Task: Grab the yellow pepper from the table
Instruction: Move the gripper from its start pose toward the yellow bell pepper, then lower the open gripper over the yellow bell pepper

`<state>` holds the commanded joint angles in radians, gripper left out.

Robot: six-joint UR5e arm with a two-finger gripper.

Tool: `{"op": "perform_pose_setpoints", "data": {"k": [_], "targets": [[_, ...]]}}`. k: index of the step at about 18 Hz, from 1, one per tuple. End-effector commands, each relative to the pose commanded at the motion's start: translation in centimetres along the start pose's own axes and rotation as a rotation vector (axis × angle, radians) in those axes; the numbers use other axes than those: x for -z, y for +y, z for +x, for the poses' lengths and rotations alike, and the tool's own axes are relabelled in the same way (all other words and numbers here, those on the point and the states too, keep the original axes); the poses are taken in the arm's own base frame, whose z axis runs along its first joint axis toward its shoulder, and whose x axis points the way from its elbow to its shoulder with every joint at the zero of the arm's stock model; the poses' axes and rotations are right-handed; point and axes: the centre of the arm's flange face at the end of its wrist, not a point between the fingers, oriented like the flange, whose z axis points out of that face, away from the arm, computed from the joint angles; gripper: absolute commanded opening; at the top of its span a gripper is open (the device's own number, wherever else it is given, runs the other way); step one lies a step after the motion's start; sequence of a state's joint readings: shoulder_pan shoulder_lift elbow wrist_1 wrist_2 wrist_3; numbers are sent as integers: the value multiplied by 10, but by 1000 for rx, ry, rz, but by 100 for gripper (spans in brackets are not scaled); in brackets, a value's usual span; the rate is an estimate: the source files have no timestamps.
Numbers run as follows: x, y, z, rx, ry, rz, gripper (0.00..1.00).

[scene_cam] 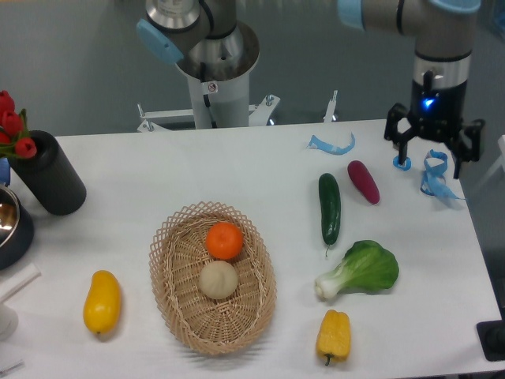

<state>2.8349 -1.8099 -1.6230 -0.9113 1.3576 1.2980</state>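
The yellow pepper (334, 335) is small, lobed and yellow-orange. It lies near the front edge of the white table (142, 174), right of centre. My gripper (435, 151) hangs over the table's far right corner, far from the pepper. Its black fingers are spread open and hold nothing.
A wicker basket (177, 296) with an orange (225, 240) and a beige ball (218, 279) sits left of the pepper. A bok choy (363, 270), cucumber (329, 208) and purple vegetable (363, 181) lie behind it. A smooth yellow fruit (102, 302) is front left, a black vase (49, 178) far left.
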Motion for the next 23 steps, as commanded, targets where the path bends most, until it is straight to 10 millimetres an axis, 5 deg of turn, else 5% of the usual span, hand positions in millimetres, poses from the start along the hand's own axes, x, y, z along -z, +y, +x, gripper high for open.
{"op": "perform_pose_setpoints", "data": {"k": [8, 17, 23], "targets": [[-62, -67, 1, 247, 26, 74, 100], [-151, -112, 7, 311, 117, 55, 100], [-181, -125, 1, 362, 134, 51, 100]]}}
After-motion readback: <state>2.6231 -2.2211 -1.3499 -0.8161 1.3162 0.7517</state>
